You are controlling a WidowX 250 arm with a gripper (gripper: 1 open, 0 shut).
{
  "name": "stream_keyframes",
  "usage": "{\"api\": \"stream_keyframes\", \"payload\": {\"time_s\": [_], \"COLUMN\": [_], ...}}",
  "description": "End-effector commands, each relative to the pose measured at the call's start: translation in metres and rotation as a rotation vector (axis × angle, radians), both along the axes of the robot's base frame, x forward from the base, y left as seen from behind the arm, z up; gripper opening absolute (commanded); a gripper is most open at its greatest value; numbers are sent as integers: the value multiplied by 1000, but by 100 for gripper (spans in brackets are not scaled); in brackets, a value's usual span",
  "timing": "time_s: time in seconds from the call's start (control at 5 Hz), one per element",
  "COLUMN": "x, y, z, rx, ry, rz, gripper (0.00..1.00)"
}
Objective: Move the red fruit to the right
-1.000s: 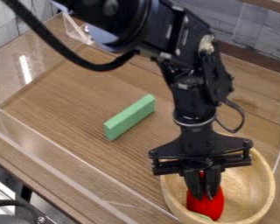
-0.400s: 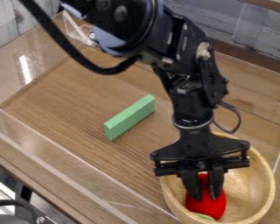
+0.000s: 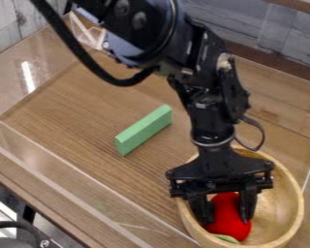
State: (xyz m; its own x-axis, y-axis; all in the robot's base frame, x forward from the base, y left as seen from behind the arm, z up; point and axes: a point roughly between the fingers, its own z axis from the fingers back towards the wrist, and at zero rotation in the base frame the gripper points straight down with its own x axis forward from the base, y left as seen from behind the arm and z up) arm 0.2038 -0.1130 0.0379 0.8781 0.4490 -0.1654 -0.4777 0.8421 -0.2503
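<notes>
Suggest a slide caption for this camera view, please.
Gripper opening over the red fruit inside the wooden bowl.

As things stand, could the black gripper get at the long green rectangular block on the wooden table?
Probably yes: the long green rectangular block lies alone on the wooden table, nothing on or against it. The black gripper is down in the wooden bowl, so it must lift out first.

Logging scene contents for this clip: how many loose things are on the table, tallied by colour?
Red: 1, the red fruit, lying in the bowl
Green: 2, the long block and a small item in the bowl
Wood-coloured: 1, the bowl
Total: 4
</notes>
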Motion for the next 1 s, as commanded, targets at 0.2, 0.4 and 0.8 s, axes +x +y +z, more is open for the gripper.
{"api": "stream_keyframes", "payload": {"time_s": [0.2, 0.4, 0.8], "x": [1, 3, 4], "y": [0, -2, -2], "z": [-5, -8, -23], "rx": [-8, -16, -13], "ry": [-29, -42, -43], "rz": [-50, -67, -58], "gripper": [100, 100, 100]}}
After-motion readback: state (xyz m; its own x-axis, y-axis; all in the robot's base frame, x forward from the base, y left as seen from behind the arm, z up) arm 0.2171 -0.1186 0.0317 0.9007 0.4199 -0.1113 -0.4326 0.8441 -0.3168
